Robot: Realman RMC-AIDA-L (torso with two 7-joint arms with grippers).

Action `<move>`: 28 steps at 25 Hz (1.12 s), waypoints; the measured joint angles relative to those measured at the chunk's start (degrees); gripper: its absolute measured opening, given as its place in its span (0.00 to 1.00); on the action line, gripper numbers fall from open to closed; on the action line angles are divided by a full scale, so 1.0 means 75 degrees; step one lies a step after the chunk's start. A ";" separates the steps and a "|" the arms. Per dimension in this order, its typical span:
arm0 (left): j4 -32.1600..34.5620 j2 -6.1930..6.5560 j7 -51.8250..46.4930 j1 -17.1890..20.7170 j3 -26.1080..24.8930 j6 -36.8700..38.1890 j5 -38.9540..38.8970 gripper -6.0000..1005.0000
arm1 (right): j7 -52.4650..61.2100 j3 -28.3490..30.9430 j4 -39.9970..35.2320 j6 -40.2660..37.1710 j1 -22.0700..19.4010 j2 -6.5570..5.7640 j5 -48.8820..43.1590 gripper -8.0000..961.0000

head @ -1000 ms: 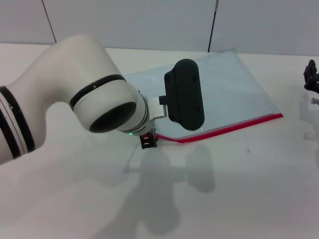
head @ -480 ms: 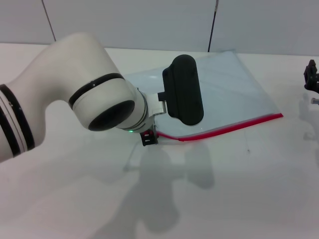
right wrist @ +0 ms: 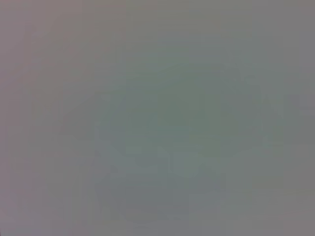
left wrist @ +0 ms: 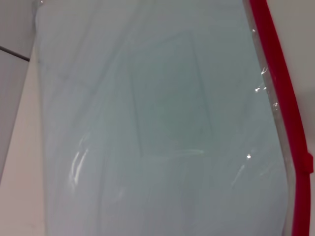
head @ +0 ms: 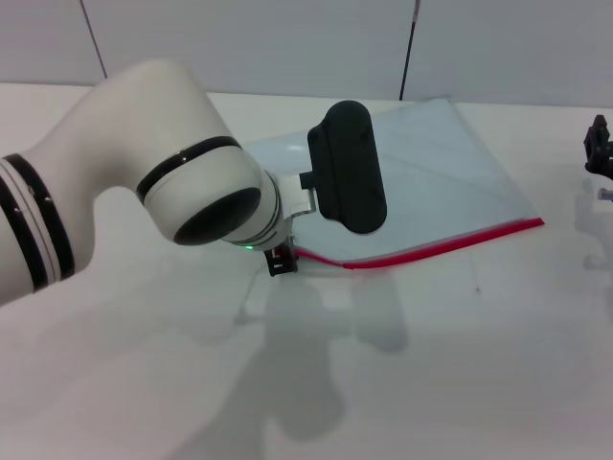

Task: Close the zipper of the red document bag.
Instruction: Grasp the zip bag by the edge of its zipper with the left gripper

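Red document bag (head: 436,182) lies flat on the white table (head: 479,364), a large translucent blue-grey plastic pouch, smooth and glossy, its near long edge trimmed by the thin bright red zipper (head: 431,249). Since a second ago the left gripper (head: 281,261), low at the zipper's left end, has crept leftward, but the closing pull has not yet begun; whether it is clenched cannot be told. The right gripper (head: 598,149) sits parked at the table's far right.
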 joint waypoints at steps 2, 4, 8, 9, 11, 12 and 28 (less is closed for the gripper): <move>0.0025 0.0004 -0.0020 -0.0029 0.0014 0.0000 0.0000 0.48 | 0.0000 0.0005 -0.0001 0.0000 0.0000 0.0000 0.0000 0.49; 0.0029 0.0006 -0.0014 -0.0033 0.0030 0.0000 0.0000 0.48 | 0.0000 0.0007 0.0000 0.0000 0.0000 0.0000 0.0000 0.49; 0.0029 0.0001 -0.0029 -0.0046 0.0035 0.0052 0.0000 0.44 | 0.0000 0.0008 0.0000 0.0000 0.0006 0.0000 0.0000 0.49; 0.0029 -0.0001 -0.0030 -0.0046 0.0035 0.0070 0.0000 0.41 | 0.0000 0.0008 0.0000 0.0000 0.0008 0.0000 0.0000 0.49; 0.0023 -0.0009 -0.0026 -0.0046 0.0040 0.0115 0.0000 0.36 | 0.0000 0.0008 0.0000 0.0000 0.0014 0.0000 0.0000 0.49; 0.0013 -0.0010 -0.0025 -0.0046 0.0043 0.0137 0.0000 0.33 | 0.0000 0.0008 0.0000 0.0000 0.0015 0.0000 0.0000 0.49; 0.0026 -0.0013 -0.0399 0.0021 0.0263 0.0538 0.0000 0.14 | 0.0000 0.0008 -0.0097 0.0000 0.0002 0.0021 0.0000 0.49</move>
